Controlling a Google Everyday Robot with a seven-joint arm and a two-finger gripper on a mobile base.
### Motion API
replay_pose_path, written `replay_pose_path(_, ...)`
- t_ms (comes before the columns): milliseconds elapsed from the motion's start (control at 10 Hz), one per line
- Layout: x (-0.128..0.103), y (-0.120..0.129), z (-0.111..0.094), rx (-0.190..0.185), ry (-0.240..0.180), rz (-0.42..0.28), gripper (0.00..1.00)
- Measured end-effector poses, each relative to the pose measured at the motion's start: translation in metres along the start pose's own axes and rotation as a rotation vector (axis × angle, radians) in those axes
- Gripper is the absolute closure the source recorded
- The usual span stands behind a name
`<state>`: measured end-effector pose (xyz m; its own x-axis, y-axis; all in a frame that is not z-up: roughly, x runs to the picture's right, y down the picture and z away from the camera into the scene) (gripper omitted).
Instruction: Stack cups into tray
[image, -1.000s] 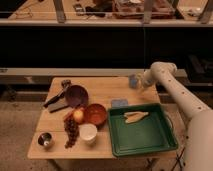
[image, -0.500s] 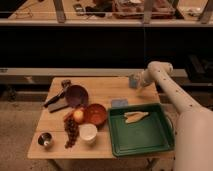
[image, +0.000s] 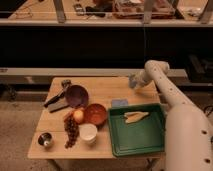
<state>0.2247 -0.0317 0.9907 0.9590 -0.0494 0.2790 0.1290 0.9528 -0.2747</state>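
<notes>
Two cups must end up in the tray (image: 142, 140), and neither is there yet; the step in hand looks like the grasp on the first. The jaws sit at the pale blue-grey cup (image: 132, 80), at the far right of the worktop (image: 107, 90). I cannot tell whether they are clenched on it or released. The tray lies just on the camera side of the jaws, and the steel cup (image: 45, 140) stands well away to their left, at the near left corner. The next move probably calls for a firm hold, a straight lift and a short carry to the tray. Since a second ago the jaws have sunk a little; nothing else has shifted.
</notes>
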Motion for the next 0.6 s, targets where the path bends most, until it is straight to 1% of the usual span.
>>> replay_pose_path(100,-0.009,0.001,-0.007,-0.011,-0.011,-0.010,0.84)
replay_pose_path(200,-0.014,0.003,-0.013,-0.027,-0.025,-0.009,0.94)
replay_pose_path(300,-0.018,0.004,-0.018,-0.038,-0.039,-0.004,0.98)
replay_pose_path(400,-0.026,0.007,-0.032,-0.053,-0.074,-0.006,1.00)
replay_pose_path(600,-0.042,0.012,-0.063,-0.070,-0.178,-0.011,1.00)
